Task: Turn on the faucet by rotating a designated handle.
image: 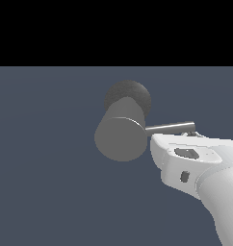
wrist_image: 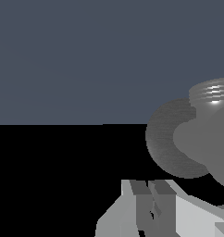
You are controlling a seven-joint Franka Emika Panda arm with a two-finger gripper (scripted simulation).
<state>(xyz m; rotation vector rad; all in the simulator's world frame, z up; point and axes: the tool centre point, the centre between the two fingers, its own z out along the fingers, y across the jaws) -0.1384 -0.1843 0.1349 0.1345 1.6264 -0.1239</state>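
Where one faucet stands, one handle projects sideways.

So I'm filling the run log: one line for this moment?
gripper: shut, empty | position: beside handle, contact unclear | faucet: handle not gripped

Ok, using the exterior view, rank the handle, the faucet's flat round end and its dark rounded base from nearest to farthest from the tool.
1. handle, just above the tool, on the exterior view's right.
2. flat round end, left of the tool.
3. dark rounded base, up behind the cylinder.
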